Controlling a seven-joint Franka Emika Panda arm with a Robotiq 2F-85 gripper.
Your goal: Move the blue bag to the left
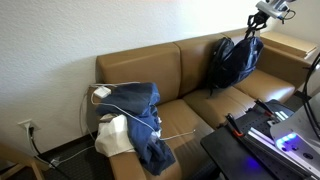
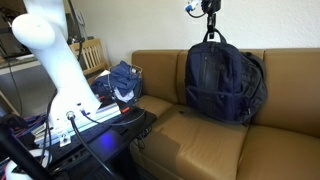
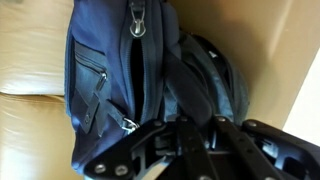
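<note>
The blue bag (image 1: 232, 62) is a large dark navy backpack standing upright against the back cushion at one end of the brown sofa (image 1: 150, 65). It also shows in an exterior view (image 2: 215, 80) and in the wrist view (image 3: 105, 80). My gripper (image 1: 258, 22) is right above it, also seen in an exterior view (image 2: 210, 12). In the wrist view the gripper (image 3: 188, 122) is shut on the bag's top loop handle (image 2: 212, 36), which is pulled taut upward. A darker bag part (image 3: 212, 80) lies beside it towards the sofa back.
Rumpled blue denim clothing with a white cable (image 1: 135, 108) lies on the sofa's other end, over a white cloth (image 1: 114, 135). A black table with lit equipment (image 1: 262, 140) stands in front. A wooden side table (image 1: 296, 45) is past the bag's end.
</note>
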